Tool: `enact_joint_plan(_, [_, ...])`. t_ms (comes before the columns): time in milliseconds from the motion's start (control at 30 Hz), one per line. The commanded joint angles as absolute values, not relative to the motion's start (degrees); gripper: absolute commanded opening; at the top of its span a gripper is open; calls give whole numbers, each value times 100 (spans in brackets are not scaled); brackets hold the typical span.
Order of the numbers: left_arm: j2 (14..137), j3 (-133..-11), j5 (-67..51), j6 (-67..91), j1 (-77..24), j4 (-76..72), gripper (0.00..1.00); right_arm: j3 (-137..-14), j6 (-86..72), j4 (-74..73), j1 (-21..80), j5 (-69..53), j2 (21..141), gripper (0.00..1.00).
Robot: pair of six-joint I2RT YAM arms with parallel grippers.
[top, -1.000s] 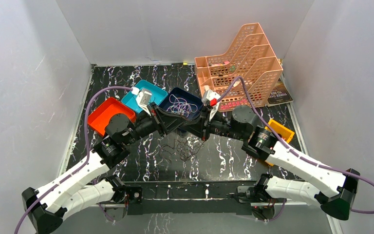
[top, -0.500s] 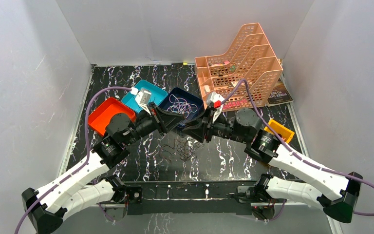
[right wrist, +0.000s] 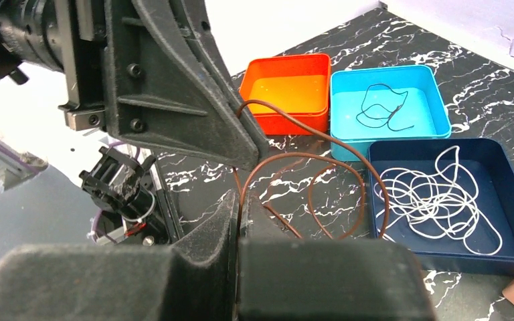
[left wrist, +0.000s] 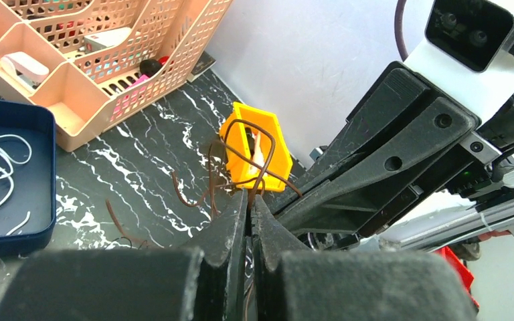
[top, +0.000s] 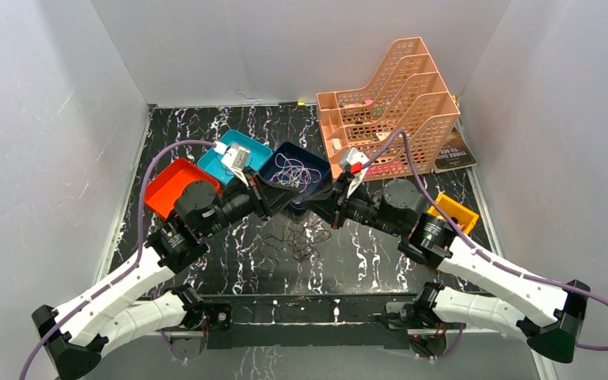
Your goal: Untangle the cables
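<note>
Mid-air, left pincer [left wrist: 249, 200], right pincer [right wrist: 237, 217], clamping cable [right wrist: 321, 155]

The left gripper [left wrist: 249, 198] and right gripper [right wrist: 237, 204] are moulded in black. White shells [top: 119, 289] and purple cords [top: 142, 198] are carried by the arms [top: 499, 273] behind

The dark book cover [top: 454, 156] lying just beside the peach rack [top: 388, 111] carries light lettering that appears to read "THREE DAYS TO SEE". The lettering is small and legible in the top view only; no other marking can be read
</note>
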State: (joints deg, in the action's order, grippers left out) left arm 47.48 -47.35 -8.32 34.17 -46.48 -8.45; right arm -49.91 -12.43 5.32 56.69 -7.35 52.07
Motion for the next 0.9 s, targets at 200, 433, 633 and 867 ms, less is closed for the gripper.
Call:
enact_joint_plan(200, [4279,-5825,2142,2595,-4570,1458,0,-4757,-1416,-344,5669,2284,4384,0])
enact_joint_plan(433, [3919,-6050,3388,2610,-4566,2272,0,-4755,-1229,-815,5664,3337,4004,0])
enact_joint_plan(633, [3767,-6099,3649,2615,-4570,2452,0,-4725,-923,-776,5669,3244,3789,0])
enact_joint_plan(867, [4060,-5858,2409,2399,-4570,1630,0,-4497,-755,568,5669,-429,4010,7])
